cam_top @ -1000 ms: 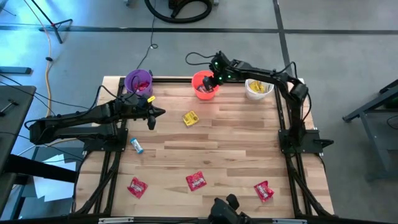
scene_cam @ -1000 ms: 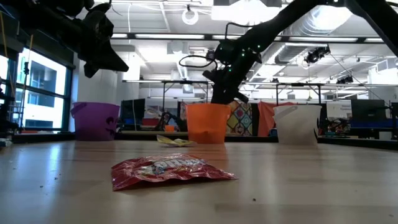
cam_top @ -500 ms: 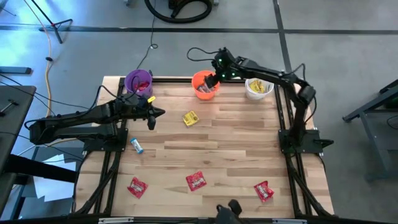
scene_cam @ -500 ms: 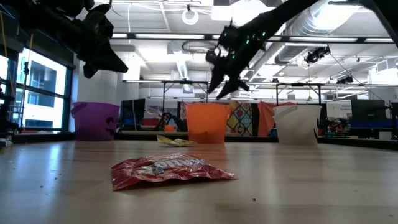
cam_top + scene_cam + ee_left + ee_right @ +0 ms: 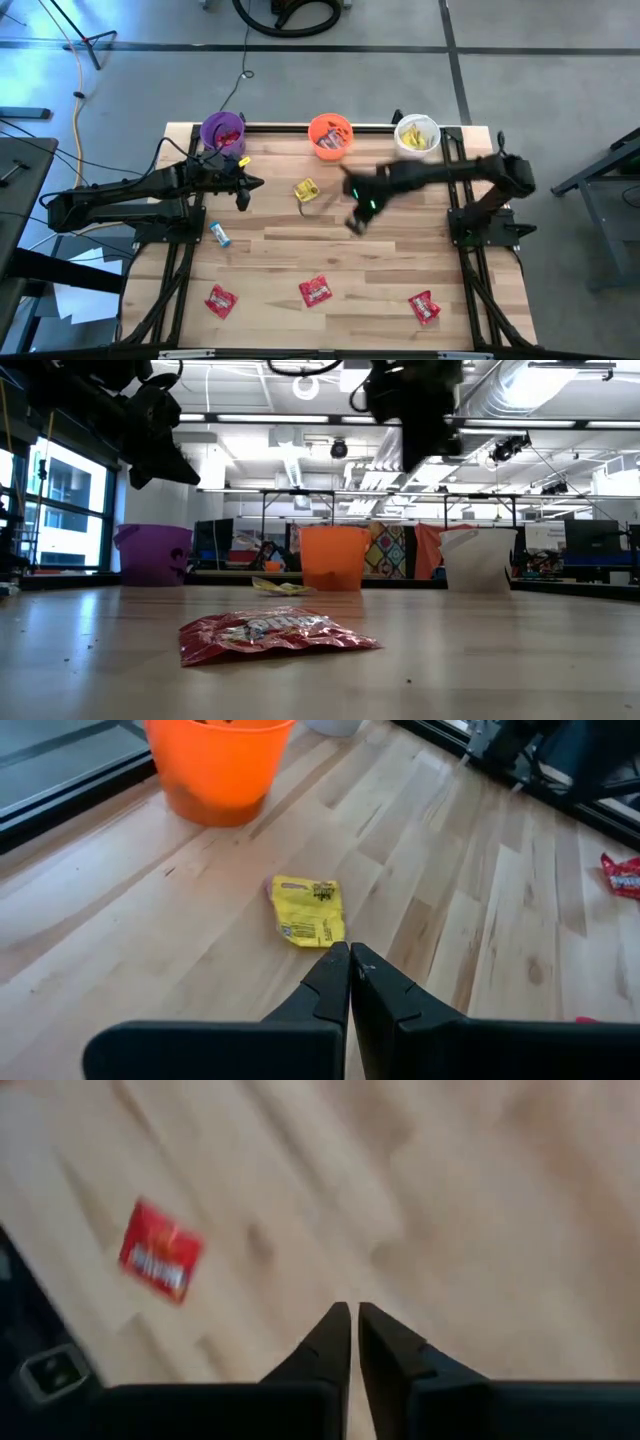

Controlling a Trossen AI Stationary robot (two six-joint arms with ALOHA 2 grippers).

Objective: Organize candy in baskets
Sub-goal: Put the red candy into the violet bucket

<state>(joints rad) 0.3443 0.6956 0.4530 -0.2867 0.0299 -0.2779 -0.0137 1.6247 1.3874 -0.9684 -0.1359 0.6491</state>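
Most candy sits in the three buckets [image 5: 330, 135] along the table's [image 5: 390, 270] far edge, five pieces [image 5: 317, 291] lie loose, and both the right gripper [image 5: 356, 222] and left gripper [image 5: 243, 187] hang empty, fingers together.

Wooden plank table [image 5: 380, 265], pale butcher-block top, dark frame along both side edges.

Along far edge, left to right: purple bucket [image 5: 222, 131], orange bucket [image 5: 330, 136], white bucket [image 5: 417, 136], each standing upright, apart from one another.

Loose on the boards:
- yellow packet [image 5: 306, 190] lying flat, near orange bucket, toward table middle
- blue-and-white bar [image 5: 219, 234] near left edge
- three red packets in a loose row along near edge: left [image 5: 220, 300], middle [image 5: 316, 292], right [image 5: 424, 307], well apart
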